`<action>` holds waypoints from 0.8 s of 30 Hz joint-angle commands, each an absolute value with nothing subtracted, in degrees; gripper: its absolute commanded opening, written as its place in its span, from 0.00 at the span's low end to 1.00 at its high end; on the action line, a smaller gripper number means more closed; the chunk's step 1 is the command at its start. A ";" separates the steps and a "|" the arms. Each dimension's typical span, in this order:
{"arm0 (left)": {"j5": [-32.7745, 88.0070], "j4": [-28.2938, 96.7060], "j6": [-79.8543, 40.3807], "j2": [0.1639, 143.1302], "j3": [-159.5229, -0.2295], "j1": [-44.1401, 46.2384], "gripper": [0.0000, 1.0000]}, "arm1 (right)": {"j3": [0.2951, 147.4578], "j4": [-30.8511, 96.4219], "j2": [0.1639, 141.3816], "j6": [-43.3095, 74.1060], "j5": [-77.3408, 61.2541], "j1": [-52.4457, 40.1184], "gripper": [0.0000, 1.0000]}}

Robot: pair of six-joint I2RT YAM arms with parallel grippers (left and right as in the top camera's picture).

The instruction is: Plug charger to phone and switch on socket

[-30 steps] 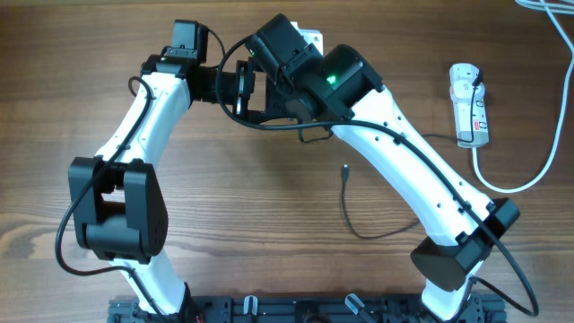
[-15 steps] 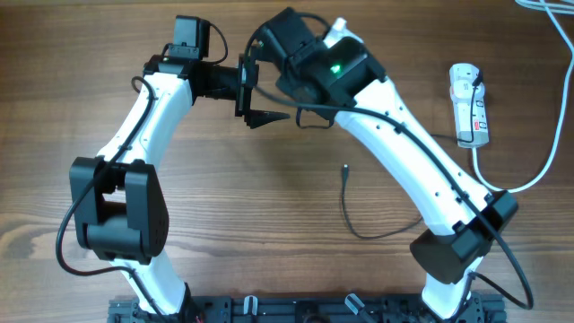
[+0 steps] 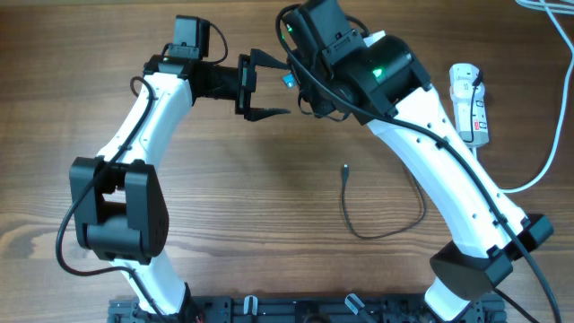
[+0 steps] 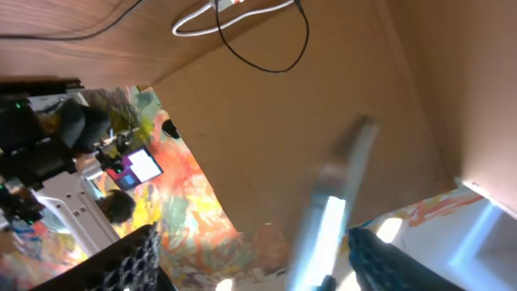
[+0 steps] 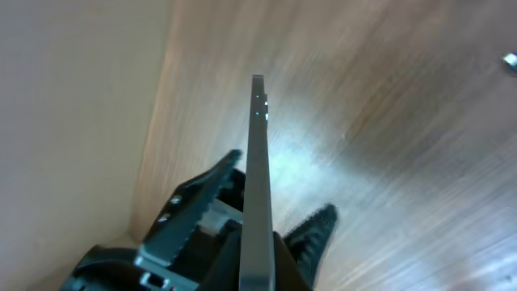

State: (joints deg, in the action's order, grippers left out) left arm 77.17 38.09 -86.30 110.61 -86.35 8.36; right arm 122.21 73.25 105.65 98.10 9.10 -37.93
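Observation:
My right gripper (image 3: 300, 87) (image 5: 277, 212) is shut on the phone (image 5: 258, 153), which stands edge-on between its fingers. In the overhead view only a cyan sliver of the phone (image 3: 289, 81) shows under the right wrist. My left gripper (image 3: 272, 86) (image 4: 254, 255) is open, its fingers spread on either side of the blurred phone (image 4: 327, 214) without gripping it. The charger's connector tip (image 3: 344, 168) lies on the table mid-centre, and its thin black cable (image 3: 395, 229) loops to the right. The socket (image 3: 470, 106) lies at the far right.
The socket's thick white lead (image 3: 529, 182) curves along the right edge. Both arms cross the upper middle of the wooden table (image 3: 233, 197). The arm bases stand at the front edge. A black cable loop (image 4: 271, 61) shows in the left wrist view.
My right arm has swung to the right and back, carrying the phone with it. The left gripper's fingers, partly covered before, now show spread wide open.

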 commanded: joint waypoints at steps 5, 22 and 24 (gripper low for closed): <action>77.12 35.70 -93.01 108.86 -86.26 8.71 0.77 | 122.34 77.28 104.05 113.38 9.34 -38.46 0.04; 83.13 32.91 -96.90 108.84 -86.26 8.91 0.52 | 122.34 75.48 104.90 117.21 9.32 -40.03 0.04; 83.42 32.91 -96.92 108.86 -86.26 8.91 0.47 | 122.34 75.44 105.16 117.21 9.30 -40.03 0.04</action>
State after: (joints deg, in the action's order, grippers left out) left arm 81.60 32.97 -96.31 110.56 -86.35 8.64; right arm 122.21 75.96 105.65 115.92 8.38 -39.88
